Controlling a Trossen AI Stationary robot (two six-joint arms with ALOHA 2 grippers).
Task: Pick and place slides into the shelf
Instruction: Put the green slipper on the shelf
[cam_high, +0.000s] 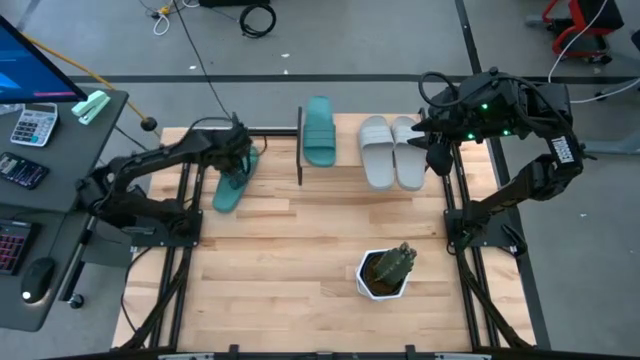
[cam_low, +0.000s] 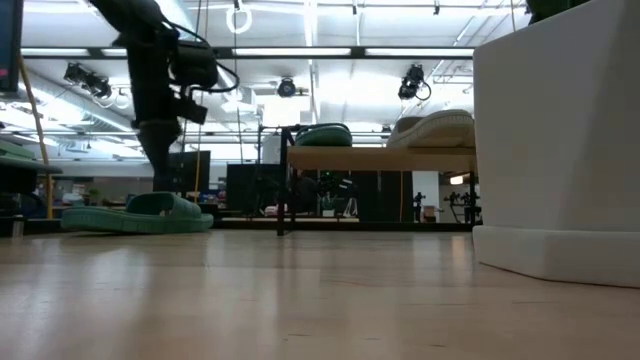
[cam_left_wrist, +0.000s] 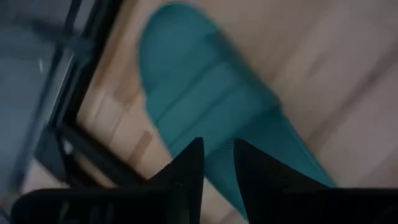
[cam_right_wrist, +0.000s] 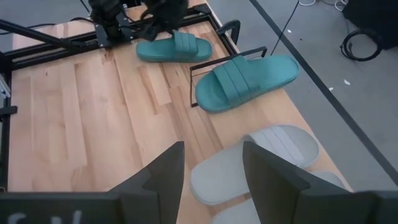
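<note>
One slide left: three of four slides sit on the shelf (cam_high: 300, 150); the last teal slide (cam_high: 232, 185) lies flat on the table (cam_high: 300, 250), just left of the rack.
Left gripper (cam_high: 240, 155): hangs over that slide's strap, fingers (cam_left_wrist: 186, 171) narrowly parted with only a slim gap; no grip shows.
Right gripper (cam_right_wrist: 211, 168): parked above the grey pair (cam_high: 392, 150), fingers apart and empty.
On the shelf: teal slide (cam_high: 319, 130) at the left end, grey pair to its right.
Risk, pinch: so narrow a gap may catch only the strap's edge, and the soft slide could sag or slip out on the lift.
Risk, rack: carried low, the toe could catch the shelf's black end frame and jolt the teal slide already there.
Plant pot (cam_high: 385, 272): near the front, well clear.
</note>
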